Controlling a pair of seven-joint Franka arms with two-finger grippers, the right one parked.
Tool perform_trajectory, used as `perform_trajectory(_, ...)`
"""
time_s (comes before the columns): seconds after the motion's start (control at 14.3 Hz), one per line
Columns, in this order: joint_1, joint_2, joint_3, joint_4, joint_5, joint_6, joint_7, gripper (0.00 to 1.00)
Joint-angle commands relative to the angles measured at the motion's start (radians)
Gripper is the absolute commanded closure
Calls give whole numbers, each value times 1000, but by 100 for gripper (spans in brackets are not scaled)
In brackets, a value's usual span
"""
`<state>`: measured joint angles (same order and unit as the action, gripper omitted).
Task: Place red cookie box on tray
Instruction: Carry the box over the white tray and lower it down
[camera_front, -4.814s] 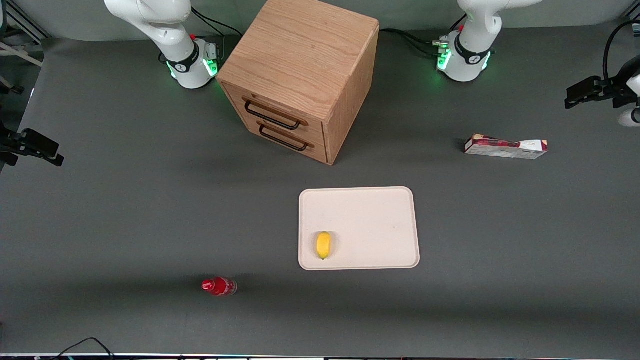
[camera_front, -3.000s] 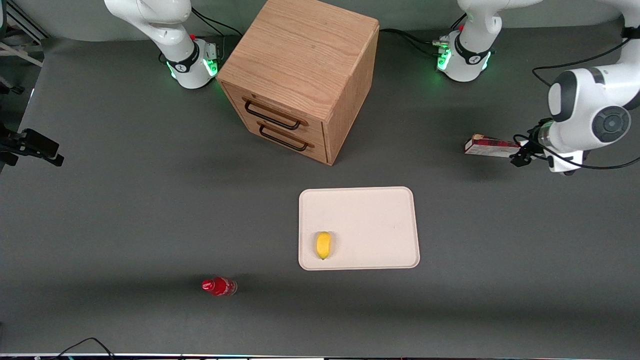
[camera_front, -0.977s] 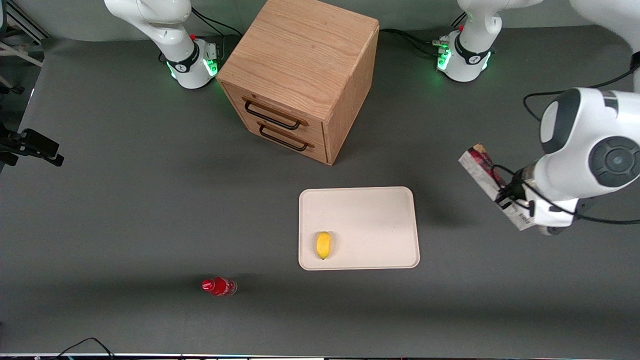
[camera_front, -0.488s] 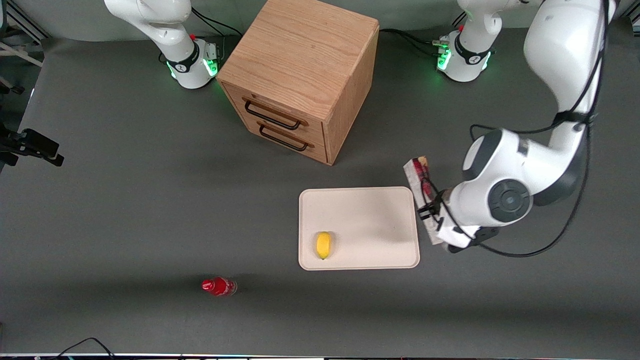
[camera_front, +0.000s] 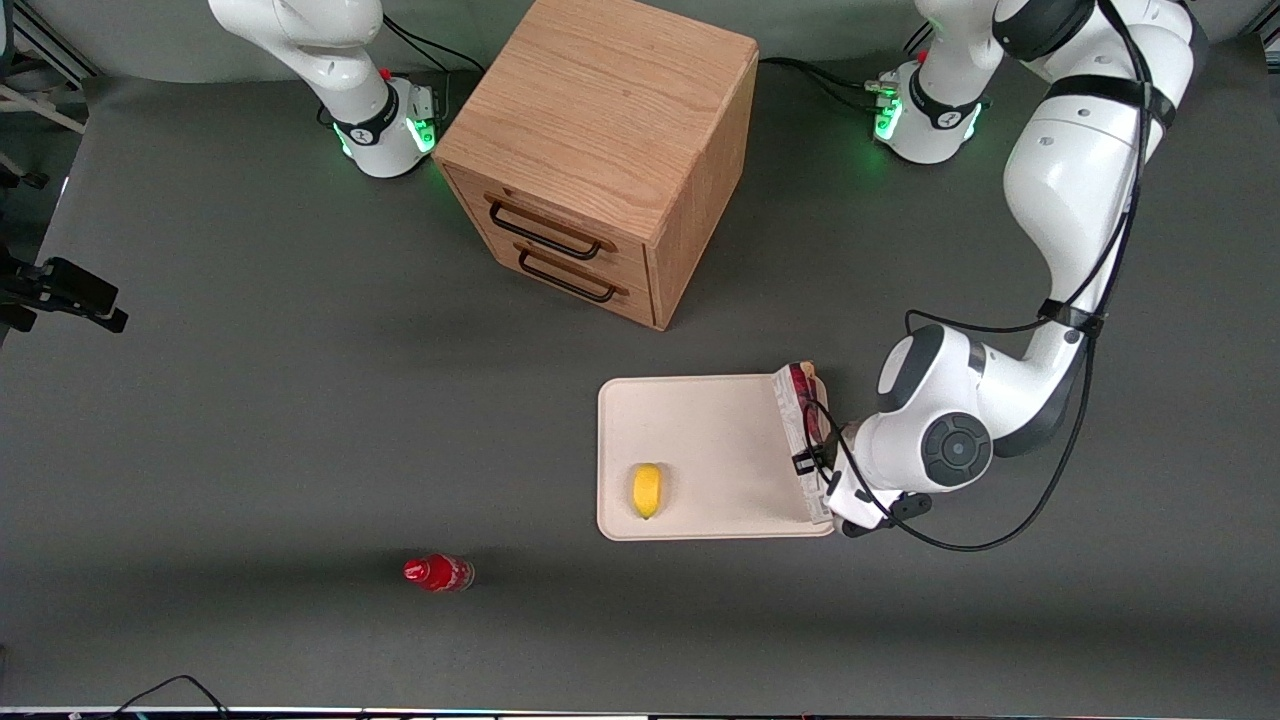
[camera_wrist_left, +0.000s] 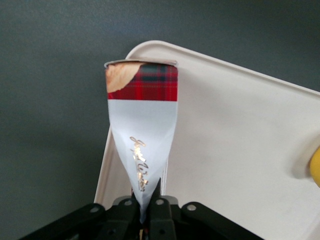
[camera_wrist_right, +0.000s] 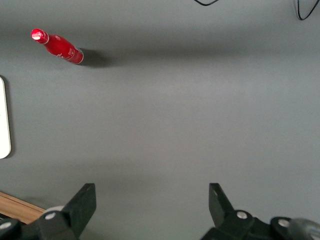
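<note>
Over grey table (camera_front: 250, 400) — jaws grip red cookie box (camera_front: 803, 440) | above tray (camera_front: 700, 440) edge — gripper (camera_wrist_left: 146, 207)

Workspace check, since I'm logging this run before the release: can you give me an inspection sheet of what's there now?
Surface: dark grey table, no spills seen.
Job's things: cookie box held over the tray along its edge toward the working arm's end; not released.
Clutter: lemon on the tray; red bottle lying nearer the camera; wooden cabinet, both drawers shut.
Grippers: claw shut on the box's middle, above the tray's rim.
Cables: black cable looped off the working arm's wrist; another at the table's near edge.
Surroundings: another white robot arm at the table's far edge.
</note>
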<state>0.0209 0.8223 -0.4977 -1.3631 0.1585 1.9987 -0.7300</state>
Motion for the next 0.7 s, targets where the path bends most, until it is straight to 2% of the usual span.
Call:
perform_trajectory(0.0, -4, 12, -1, 24, 48, -8, 14, 0)
perform_trajectory(0.28, 7, 2, 2, 18, 49, -58, 21, 0)
perform_trajectory(0.42, 23, -28, -2, 41, 47, -182, 21, 0)
perform_trajectory(0.63, 54, -67, -12, 162, 41, -396, 30, 0)
